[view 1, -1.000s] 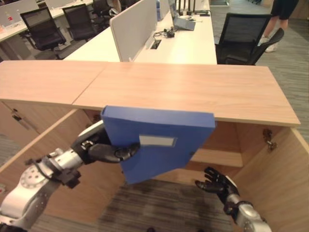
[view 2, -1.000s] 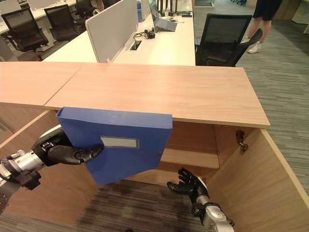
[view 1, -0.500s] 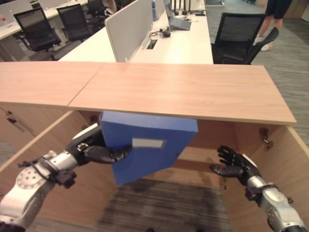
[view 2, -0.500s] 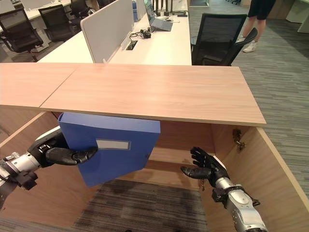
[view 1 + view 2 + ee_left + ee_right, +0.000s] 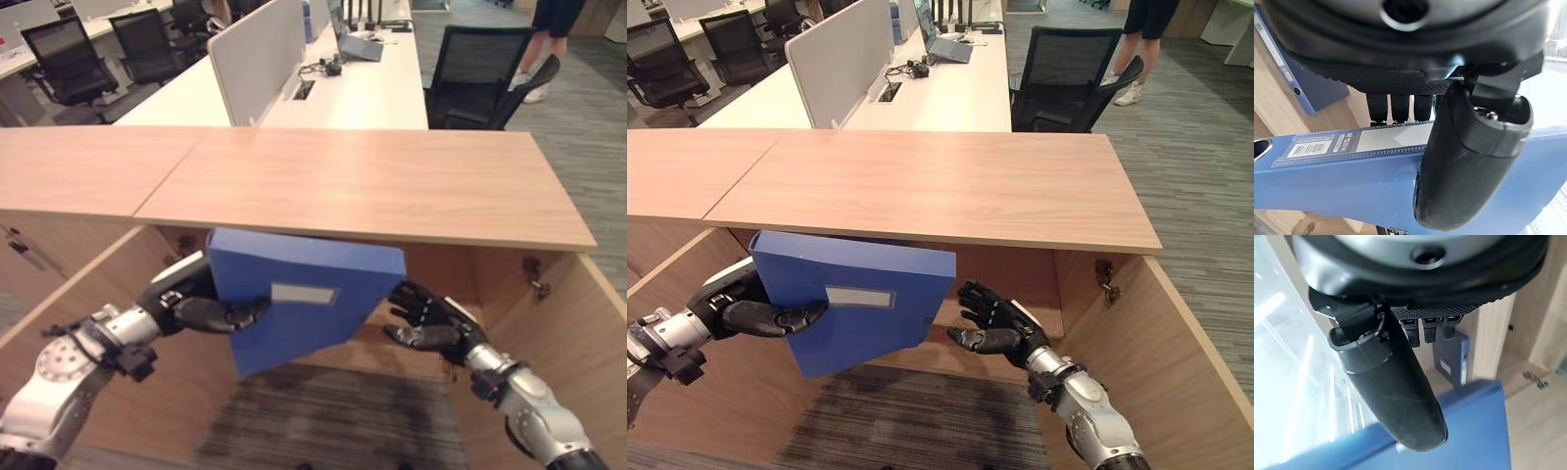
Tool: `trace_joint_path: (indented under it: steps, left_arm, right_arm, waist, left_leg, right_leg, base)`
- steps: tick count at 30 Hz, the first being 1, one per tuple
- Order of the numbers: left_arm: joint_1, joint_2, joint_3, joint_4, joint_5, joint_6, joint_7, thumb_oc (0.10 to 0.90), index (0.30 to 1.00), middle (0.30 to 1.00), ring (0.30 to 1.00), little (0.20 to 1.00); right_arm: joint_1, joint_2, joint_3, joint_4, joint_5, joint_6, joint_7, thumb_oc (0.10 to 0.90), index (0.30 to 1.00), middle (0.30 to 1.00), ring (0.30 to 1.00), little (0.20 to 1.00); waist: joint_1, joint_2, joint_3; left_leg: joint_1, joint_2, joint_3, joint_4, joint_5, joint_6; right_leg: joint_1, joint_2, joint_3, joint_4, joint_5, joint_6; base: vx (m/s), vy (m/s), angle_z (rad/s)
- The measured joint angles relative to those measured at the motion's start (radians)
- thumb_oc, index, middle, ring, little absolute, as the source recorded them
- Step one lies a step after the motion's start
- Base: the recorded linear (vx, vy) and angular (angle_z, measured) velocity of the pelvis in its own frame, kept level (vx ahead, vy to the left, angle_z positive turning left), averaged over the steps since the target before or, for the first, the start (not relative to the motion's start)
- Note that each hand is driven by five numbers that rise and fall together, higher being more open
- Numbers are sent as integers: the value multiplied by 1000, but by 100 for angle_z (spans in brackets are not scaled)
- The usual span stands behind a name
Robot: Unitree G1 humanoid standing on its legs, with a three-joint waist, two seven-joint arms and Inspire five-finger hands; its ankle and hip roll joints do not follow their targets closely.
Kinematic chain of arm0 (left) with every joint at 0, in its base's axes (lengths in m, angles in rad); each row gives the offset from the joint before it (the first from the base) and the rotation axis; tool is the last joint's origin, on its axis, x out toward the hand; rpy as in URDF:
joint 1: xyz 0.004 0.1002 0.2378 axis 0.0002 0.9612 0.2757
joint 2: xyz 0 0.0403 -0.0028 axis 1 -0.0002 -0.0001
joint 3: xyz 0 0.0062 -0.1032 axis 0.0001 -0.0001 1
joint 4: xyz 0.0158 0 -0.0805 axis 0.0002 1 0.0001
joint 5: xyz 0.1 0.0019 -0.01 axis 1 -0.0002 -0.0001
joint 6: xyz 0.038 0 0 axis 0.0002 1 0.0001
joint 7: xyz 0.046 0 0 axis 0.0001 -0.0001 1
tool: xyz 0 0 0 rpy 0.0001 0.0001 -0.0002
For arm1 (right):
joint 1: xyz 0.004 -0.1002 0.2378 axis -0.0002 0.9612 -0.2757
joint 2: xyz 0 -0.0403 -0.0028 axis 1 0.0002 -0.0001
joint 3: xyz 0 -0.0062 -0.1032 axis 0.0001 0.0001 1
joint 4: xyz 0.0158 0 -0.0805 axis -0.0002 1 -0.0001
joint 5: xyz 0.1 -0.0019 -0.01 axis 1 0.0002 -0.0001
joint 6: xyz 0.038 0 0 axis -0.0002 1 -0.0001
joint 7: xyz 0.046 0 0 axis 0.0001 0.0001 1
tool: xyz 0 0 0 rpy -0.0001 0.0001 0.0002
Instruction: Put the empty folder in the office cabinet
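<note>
The blue folder [image 5: 304, 304] hangs tilted in the mouth of the wooden office cabinet [image 5: 372, 186], its top edge tucked just under the cabinet's top board. My left hand [image 5: 201, 308] is shut on the folder's left side, thumb across the face by the white label [image 5: 1391, 139]. My right hand [image 5: 994, 323] is open with spread fingers, close beside the folder's lower right edge; I cannot tell if it touches. A second blue folder [image 5: 1452, 357] stands deeper inside the cabinet.
The cabinet doors stand open on the left [image 5: 88, 294] and right [image 5: 578, 333], with a hinge [image 5: 534, 274] on the right wall. Behind the cabinet are a white desk with a divider [image 5: 265, 49], a black chair [image 5: 480, 78] and a person's legs [image 5: 549, 39].
The folder has gone down and in under the cabinet top. My right hand has risen and moved left, from low at the right to beside the folder.
</note>
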Motion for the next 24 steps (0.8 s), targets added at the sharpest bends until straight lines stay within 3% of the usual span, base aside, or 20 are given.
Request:
trace_joint_path:
  steps: [8,24]
  left_arm:
    - [-68,-1,-33,-32,23,0,-20,400,300,300,300,300]
    - [-68,-6,-40,-37,28,0,-20,400,300,300,300,300]
  right_arm:
    - [-73,15,85,-77,0,16,33,800,900,900,900,900]
    - [-82,42,86,-78,-1,27,10,800,900,900,900,900]
  waist:
    - [0,-2,-1]
    - [2,-4,-1]
  left_leg:
    - [1,1,1,0,0,0]
    - [1,1,2,0,0,0]
  right_leg:
    - [0,1,2,6,3,-2]
    - [0,2,3,7,3,-2]
  base:
    - [0,0,0]
    - [0,0,0]
